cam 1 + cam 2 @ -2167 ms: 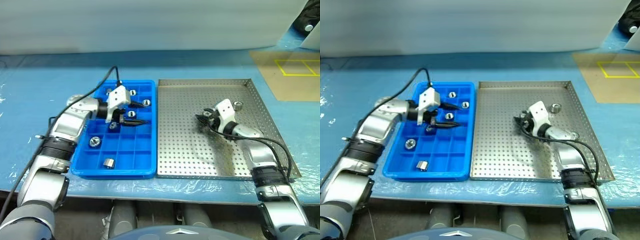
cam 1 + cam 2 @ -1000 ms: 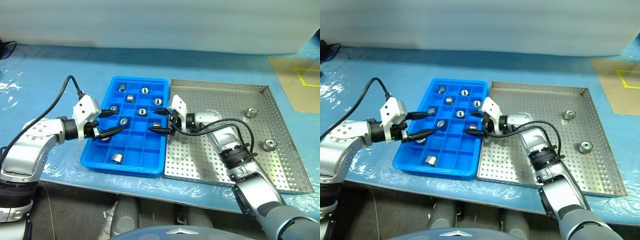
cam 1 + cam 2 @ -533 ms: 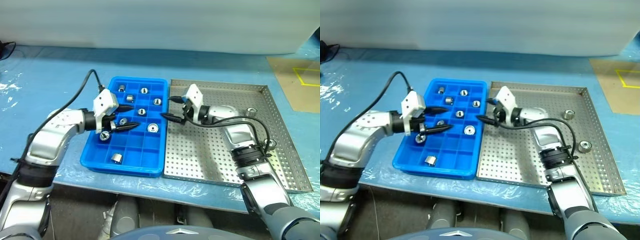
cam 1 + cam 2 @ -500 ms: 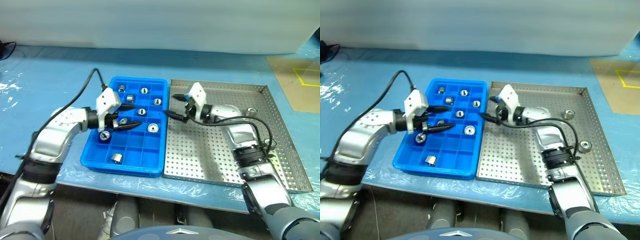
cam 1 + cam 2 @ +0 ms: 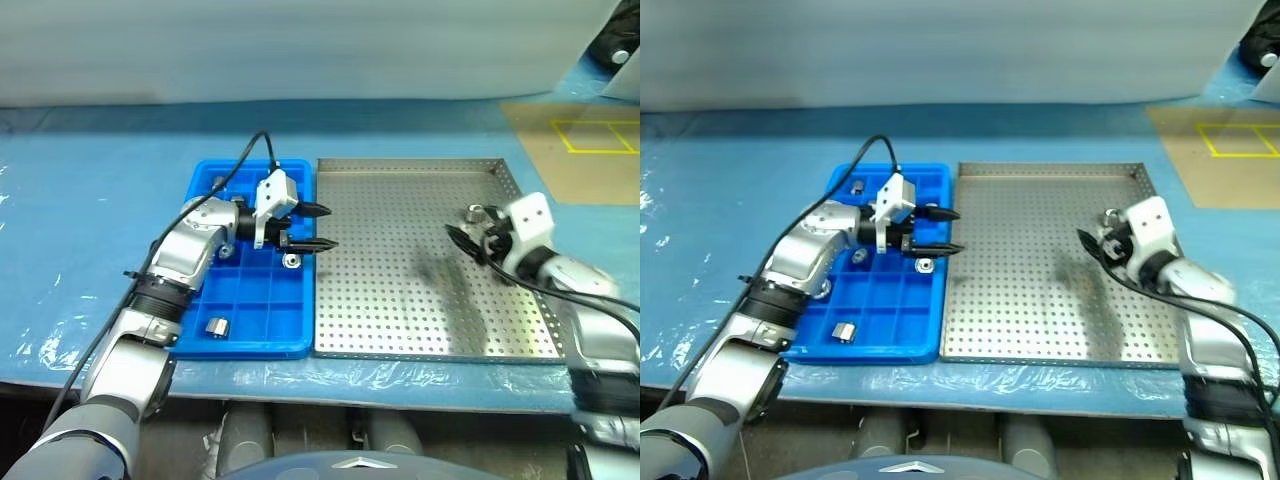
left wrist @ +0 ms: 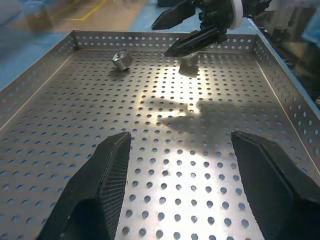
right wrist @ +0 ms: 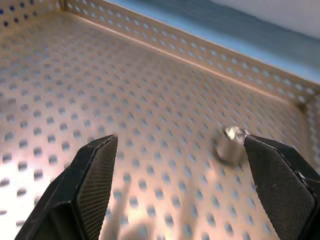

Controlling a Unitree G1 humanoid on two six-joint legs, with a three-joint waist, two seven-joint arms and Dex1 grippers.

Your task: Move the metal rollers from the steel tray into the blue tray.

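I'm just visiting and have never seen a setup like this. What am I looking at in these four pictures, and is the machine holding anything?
A two-armed robot is working at a table. Two pictures come from cameras on its head, looking down; the other two from cameras on its wrists, looking along the black fingers. On the table lie a blue tray with small compartments and a steel tray full of holes. Small metal rollers lie in the blue one; two more show on the steel one in the left wrist picture. The left gripper reaches from over the blue tray towards the steel one, open and empty. The right gripper is open beside a roller, holding nothing.
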